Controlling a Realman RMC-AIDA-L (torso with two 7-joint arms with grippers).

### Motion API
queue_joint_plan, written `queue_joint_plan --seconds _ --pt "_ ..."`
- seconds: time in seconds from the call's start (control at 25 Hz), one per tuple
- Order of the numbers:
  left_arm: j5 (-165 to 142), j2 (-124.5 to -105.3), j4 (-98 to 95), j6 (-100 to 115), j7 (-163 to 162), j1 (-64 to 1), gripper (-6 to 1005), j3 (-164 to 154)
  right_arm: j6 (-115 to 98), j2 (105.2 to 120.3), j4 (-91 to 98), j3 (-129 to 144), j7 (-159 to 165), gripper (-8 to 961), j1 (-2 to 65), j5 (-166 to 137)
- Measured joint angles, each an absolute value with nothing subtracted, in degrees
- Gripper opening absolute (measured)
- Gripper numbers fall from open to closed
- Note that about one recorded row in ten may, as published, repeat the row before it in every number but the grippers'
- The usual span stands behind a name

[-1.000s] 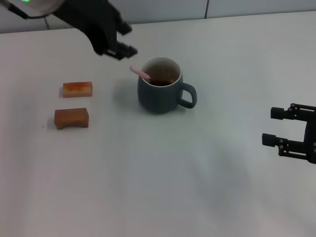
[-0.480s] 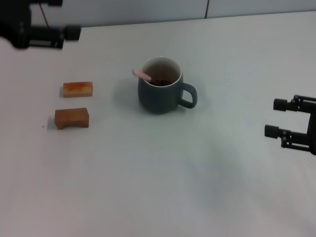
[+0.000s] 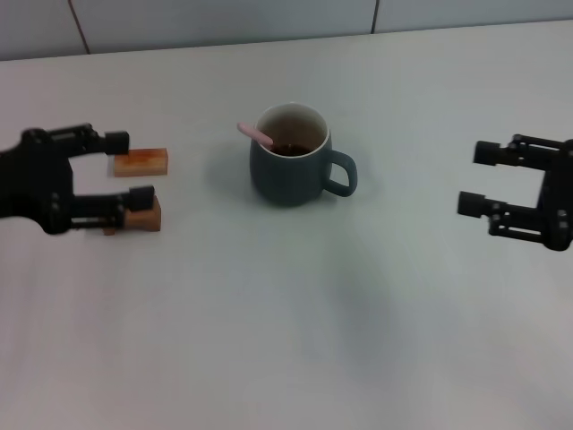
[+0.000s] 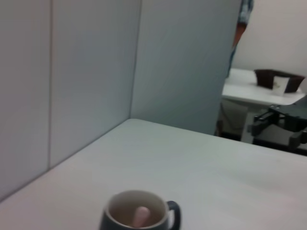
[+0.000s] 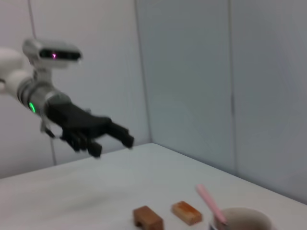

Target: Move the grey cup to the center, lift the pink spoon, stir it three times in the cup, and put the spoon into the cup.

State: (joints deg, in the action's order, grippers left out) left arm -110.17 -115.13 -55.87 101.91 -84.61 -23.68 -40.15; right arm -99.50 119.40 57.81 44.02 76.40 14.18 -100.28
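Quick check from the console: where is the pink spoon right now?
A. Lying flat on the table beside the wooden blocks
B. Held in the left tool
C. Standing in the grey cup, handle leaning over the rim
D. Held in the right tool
C. The pink spoon stands in the grey cup, its handle leaning over the rim on the side away from the cup's loop, while the left tool and right tool are both open and apart from it.

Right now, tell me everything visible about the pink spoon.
The pink spoon is small and slim, with a pale pink handle of smooth, plastic-looking finish. It stands tilted in the grey cup, its handle leaning on the rim and jutting out on the side away from the cup's loop handle. Its lower end dips into dark liquid and is hidden. Neither gripper touches it.
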Motion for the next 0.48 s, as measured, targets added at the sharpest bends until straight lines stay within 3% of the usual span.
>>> queue_joint_plan --seconds 0.08,0.16,0.48 --pt "-110.18 -115.28 -54.57 101.91 -83.50 -23.61 825 -40.16 -99.42 119.41 56.92 45.68 76.48 707 15.08 -100.27" --pt "-111.38 -117.20 -51.97 101.74 -80.16 -23.18 825 -40.51 -98.83 119.35 56.36 48.73 76.94 709 16.34 -100.38" --pt "-113.14 -117.91 -51.47 101.09 -79.72 -23.47 825 -41.66 -93.67 119.24 54.68 56.40 77.53 715 19.94 -100.33"
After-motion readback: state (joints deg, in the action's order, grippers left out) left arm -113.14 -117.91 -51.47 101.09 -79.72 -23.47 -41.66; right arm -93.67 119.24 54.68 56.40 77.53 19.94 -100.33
